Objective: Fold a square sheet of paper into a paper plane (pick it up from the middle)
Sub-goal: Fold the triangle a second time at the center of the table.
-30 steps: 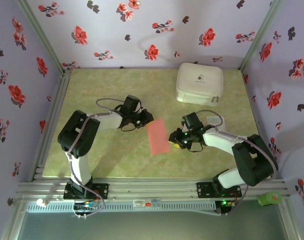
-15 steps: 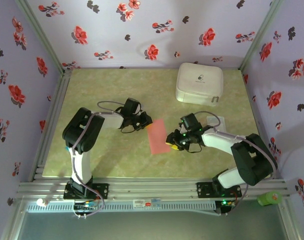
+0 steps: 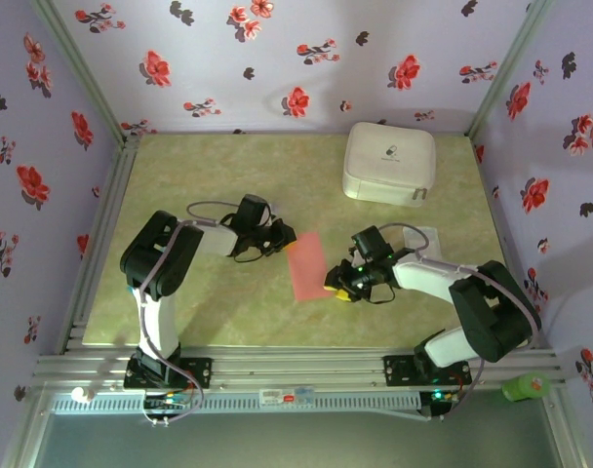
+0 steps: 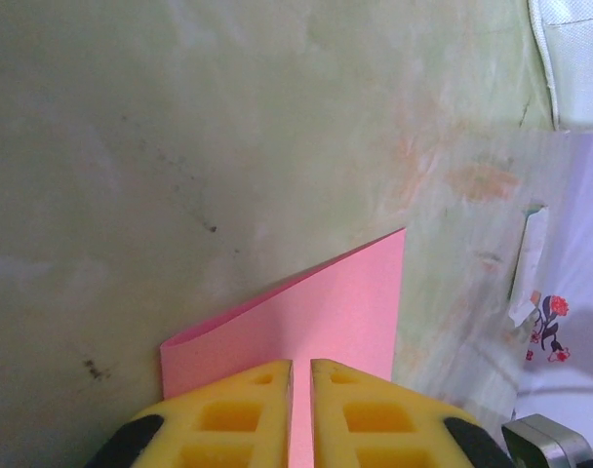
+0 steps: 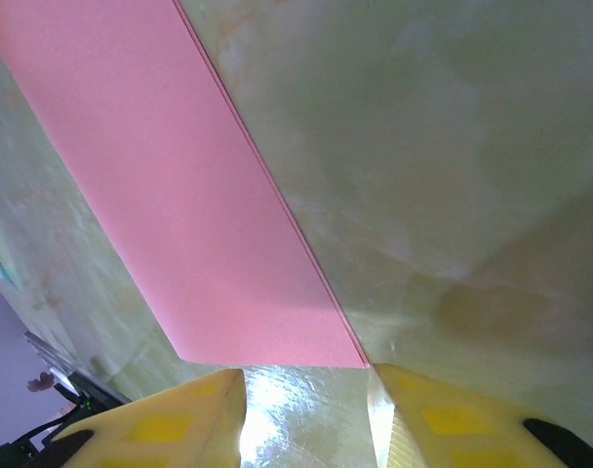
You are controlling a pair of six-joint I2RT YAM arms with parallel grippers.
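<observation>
In the last second my right fingers (image 3: 337, 286) have crept toward the near edge of the bench (image 3: 228, 175) and opened a little. They now stand apart around the near right corner of the thin salmon-red square sheet of paper (image 3: 308, 265), gripping nothing. The sheet, already folded in half into a long strip, lies about mid-bench and has barely shifted. My left fingers (image 3: 282, 237) stay pinched shut on its far left corner. I judge the first fold done and the corner folds for the nose next.
</observation>
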